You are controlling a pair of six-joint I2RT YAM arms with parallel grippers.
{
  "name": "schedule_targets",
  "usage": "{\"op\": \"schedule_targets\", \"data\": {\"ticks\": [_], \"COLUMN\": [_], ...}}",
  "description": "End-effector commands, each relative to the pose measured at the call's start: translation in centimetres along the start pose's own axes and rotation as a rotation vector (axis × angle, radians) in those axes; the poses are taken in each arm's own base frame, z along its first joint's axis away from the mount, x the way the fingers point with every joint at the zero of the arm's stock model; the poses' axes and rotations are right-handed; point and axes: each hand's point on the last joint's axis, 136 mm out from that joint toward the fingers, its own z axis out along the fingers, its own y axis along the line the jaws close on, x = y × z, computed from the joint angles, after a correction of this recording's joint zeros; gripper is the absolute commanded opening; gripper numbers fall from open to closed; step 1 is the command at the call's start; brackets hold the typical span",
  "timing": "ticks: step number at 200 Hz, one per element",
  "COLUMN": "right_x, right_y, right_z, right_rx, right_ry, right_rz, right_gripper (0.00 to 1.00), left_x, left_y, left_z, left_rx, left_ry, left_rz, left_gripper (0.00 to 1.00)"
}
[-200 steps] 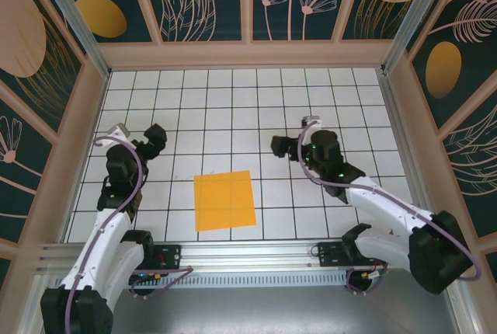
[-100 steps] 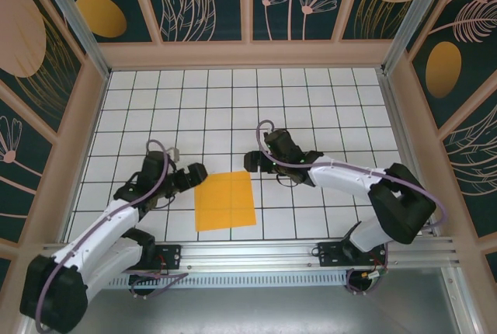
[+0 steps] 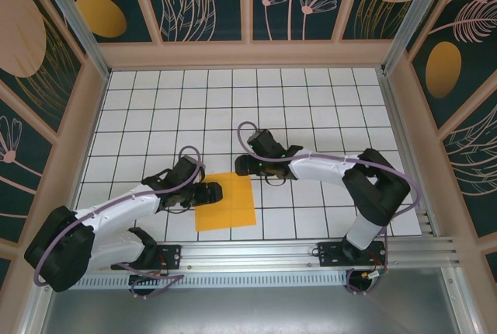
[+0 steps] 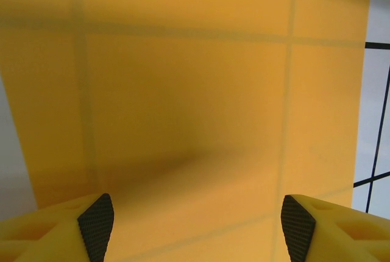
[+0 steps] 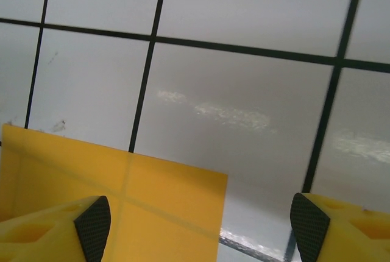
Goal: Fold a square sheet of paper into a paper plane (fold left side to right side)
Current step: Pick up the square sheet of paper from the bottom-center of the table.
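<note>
**Thin orange sheet lying flat: take it by its left edge**

The square sheet of paper [image 3: 225,201] lies flat on the white gridded table [image 3: 311,101], near the front middle. Your left hand [image 3: 208,193] sits at its left edge, fingers apart and empty. Your right hand [image 3: 242,165] is at the far edge near the right corner, also spread and holding nothing. The table's grid lines show through the sheet, so expect it to be light, floppy and easily creased. Pinch the left edge gently.

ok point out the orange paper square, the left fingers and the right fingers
square sheet of paper [image 3: 229,203], top external view, middle of the flat sheet
left fingers [image 4: 96,228], left wrist view, dark pad of the picture-left finger
right fingers [image 5: 308,228], right wrist view, dark pad of the picture-right finger
</note>
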Motion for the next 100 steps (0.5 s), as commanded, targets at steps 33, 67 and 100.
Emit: {"op": "schedule_targets", "data": {"ticks": [33, 67, 100], "right_x": [1.8, 3.6, 5.4], "right_y": [1.2, 1.3, 1.2], "right_z": [1.9, 2.7, 2.9], "right_rx": [0.044, 0.063, 0.065], "right_ry": [0.086, 0.137, 0.188], "right_rz": [-0.028, -0.034, -0.025], "right_gripper": [0.79, 0.79, 0.79], "left_x": [0.4, 0.7, 0.7], "left_y": [0.5, 0.8, 1.1], "left_z": [0.9, 1.5, 1.6], "left_rx": [-0.024, -0.032, -0.047], "left_ry": [0.012, 0.028, 0.027], "left_rz": [-0.003, -0.004, -0.002], "left_gripper": [0.71, 0.67, 0.67]}}
